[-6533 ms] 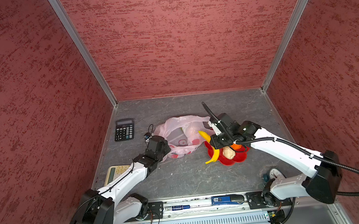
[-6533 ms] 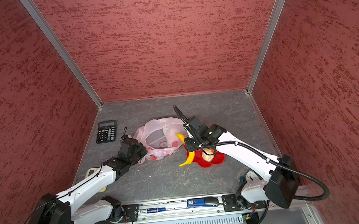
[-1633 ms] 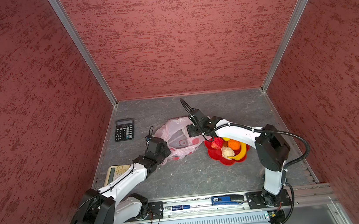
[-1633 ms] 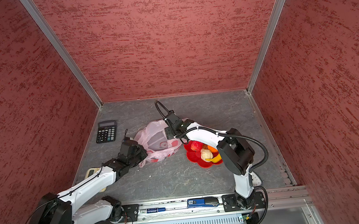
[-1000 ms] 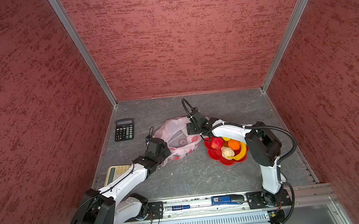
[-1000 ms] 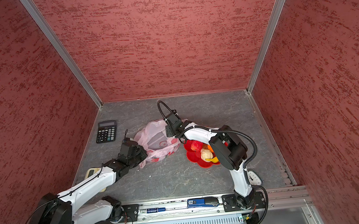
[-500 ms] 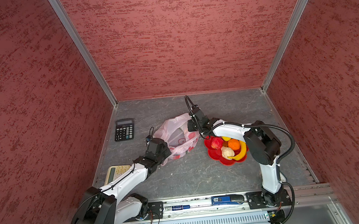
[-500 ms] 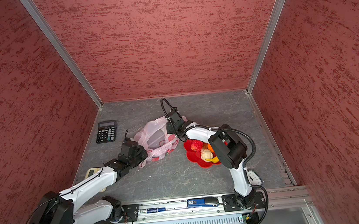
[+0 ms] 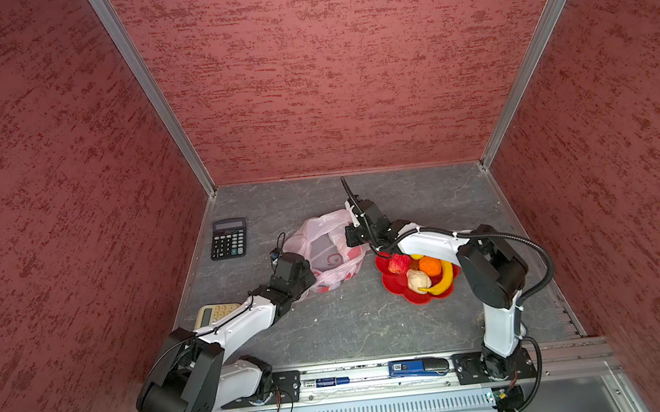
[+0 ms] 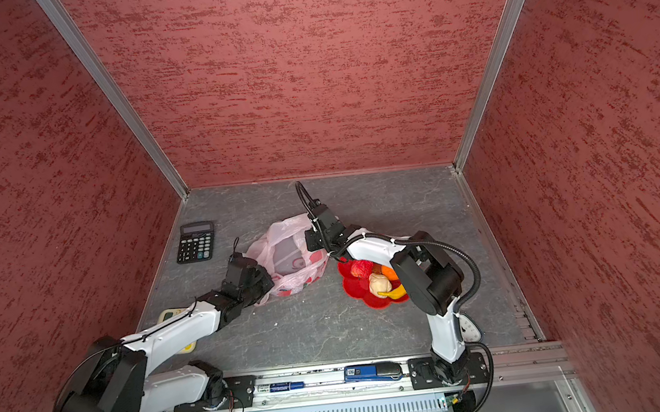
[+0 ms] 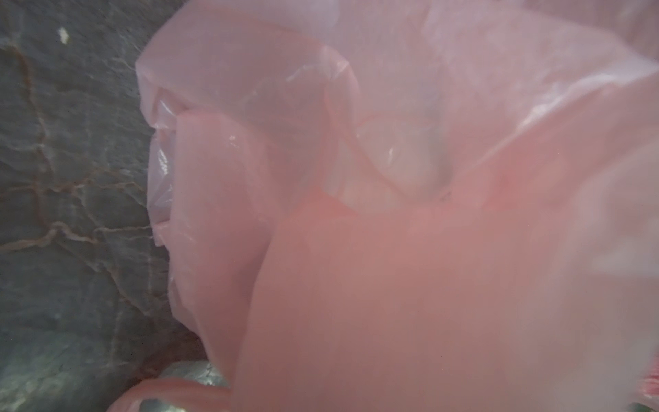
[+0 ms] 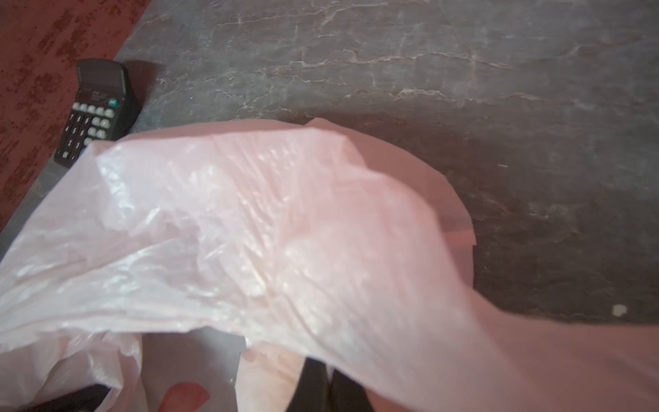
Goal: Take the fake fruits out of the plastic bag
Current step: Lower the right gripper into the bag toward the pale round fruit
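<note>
The pale-pink plastic bag (image 9: 327,253) (image 10: 288,257) lies crumpled mid-floor and fills the left wrist view (image 11: 410,267). My left gripper (image 9: 308,278) (image 10: 267,282) sits at its near-left corner, shut on the film, with its fingers hidden by plastic. Shut on the bag's far-right edge is my right gripper (image 9: 352,241) (image 10: 310,243), its dark fingers (image 12: 315,387) pinching film (image 12: 285,232). Fake fruits lie in the red dish (image 9: 413,300) (image 10: 376,303): a red one (image 9: 399,262), an orange (image 9: 430,265), a cream lump (image 9: 417,279) and a banana (image 9: 445,280).
A black calculator (image 9: 228,238) (image 12: 96,110) lies at the back left near the wall. A cream calculator (image 9: 214,313) sits under my left forearm. Red walls enclose the grey floor on three sides. A small white object (image 10: 468,328) rests by the right arm's base.
My right gripper has closed on the bag's far-right edge after moving well to the back left from over the dish and coming lower. The left arm has stayed put on the bag.
</note>
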